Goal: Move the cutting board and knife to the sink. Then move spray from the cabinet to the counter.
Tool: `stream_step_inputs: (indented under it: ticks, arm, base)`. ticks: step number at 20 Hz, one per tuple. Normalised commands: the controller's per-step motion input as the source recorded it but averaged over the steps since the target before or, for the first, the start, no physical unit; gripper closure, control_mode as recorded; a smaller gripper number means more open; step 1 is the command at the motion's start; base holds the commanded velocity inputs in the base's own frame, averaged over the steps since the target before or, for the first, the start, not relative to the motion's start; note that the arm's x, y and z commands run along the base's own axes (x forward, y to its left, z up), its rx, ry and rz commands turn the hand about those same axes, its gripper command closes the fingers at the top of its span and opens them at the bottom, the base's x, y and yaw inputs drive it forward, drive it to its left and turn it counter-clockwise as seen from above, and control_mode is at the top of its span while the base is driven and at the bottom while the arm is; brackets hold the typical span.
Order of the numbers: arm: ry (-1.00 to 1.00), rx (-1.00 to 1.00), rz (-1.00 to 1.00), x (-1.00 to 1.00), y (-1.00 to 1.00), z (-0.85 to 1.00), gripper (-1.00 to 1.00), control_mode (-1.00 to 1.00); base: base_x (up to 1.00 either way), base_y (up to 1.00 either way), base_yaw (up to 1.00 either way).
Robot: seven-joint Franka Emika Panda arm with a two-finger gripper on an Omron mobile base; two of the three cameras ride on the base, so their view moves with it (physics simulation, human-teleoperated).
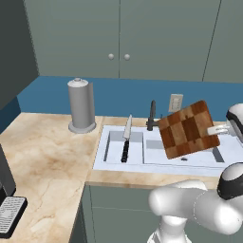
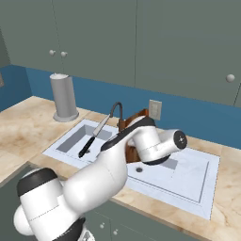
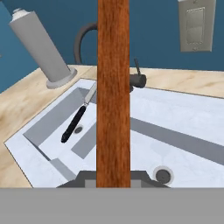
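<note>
We see the gripper [image 1: 214,129] clamped on the cutting board [image 1: 189,129], held tilted above the sink [image 1: 107,159]; knife [image 1: 126,138] inside the sink.

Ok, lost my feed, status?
Gripper shut on checkered wooden cutting board, held on edge above pale sink. Black-handled knife already in basin. Dark faucet close behind board.

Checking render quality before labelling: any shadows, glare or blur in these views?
Left base view: sharp, flat light, a small dark drain hole under the board in the sink. Right base view: soft shading, no glare. Hand view: board edge crisp, no blur.
</note>
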Motion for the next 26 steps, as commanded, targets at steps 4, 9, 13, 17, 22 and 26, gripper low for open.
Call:
stream_step_inputs:
  ticks: [4,9,13,17,22,26]
  arm:
    - [0.0,0.0,0.0,0.09,0.0,-0.19,1.0,-1.0]
    - [0.0,0.0,0.0,0.07,0.0,-0.23,1.0,-1.0]
    - [0.0,-0.01,0.0,0.13,0.01,-0.22,1.0,-1.0]
    - [0.0,0.0,0.0,0.31,0.05,-0.06,1.0,-1.0]
    - [0.0,0.0,0.0,0.32,0.05,0.0,1.0,-1.0]
    - [0.0,0.0,0.0,0.09,0.1,-0.09,1.0,-1.0]
  base:
    - [0.0,0.0,0.0]
    - [0.0,0.0,0.0]
    - [0.0,0.0,0.0]
    - [0.0,0.0,0.0]
    - [0.0,0.0,0.0]
    - [0.0,0.0,0.0]
